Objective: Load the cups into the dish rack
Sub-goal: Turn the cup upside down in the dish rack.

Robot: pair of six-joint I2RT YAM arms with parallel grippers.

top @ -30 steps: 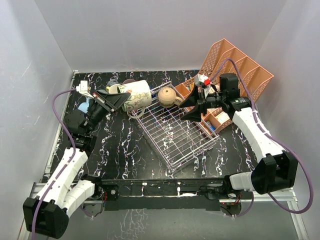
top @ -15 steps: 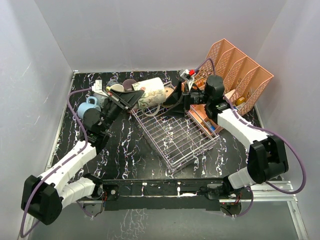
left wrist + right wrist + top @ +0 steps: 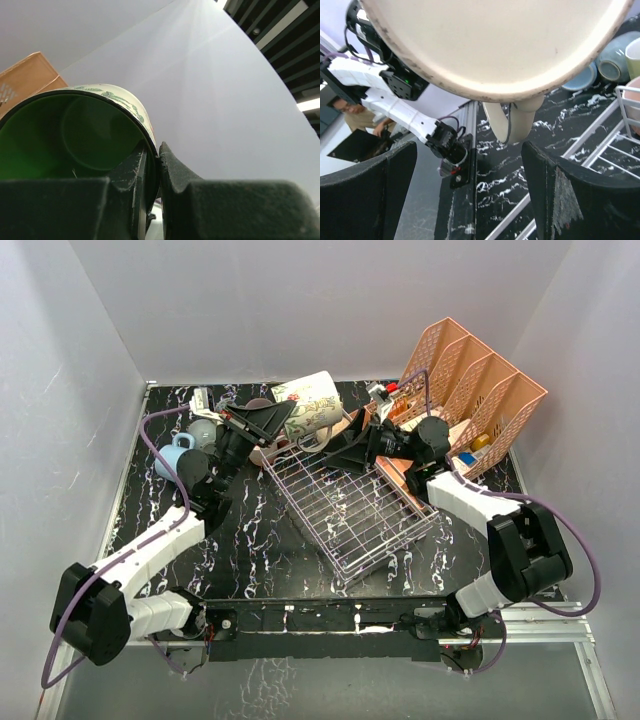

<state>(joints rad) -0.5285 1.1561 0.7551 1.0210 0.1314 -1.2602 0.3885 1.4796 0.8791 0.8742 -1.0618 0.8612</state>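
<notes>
My left gripper is shut on the rim of the green-lined white floral mug and holds it in the air above the back left corner of the dish rack. In the left wrist view the fingertips pinch the mug's wall. My right gripper is open at the rack's back edge. A cream mug fills the right wrist view, its handle hanging between the open fingers. More cups, light blue and grey-blue, stand at the back left.
The salmon-pink file organiser leans at the back right with small items beside it. The rack's wire edge and two blue cups show in the right wrist view. White walls close in three sides.
My left arm has lifted the floral mug up and to the right, toward the back of the rack. My right gripper has moved left.
</notes>
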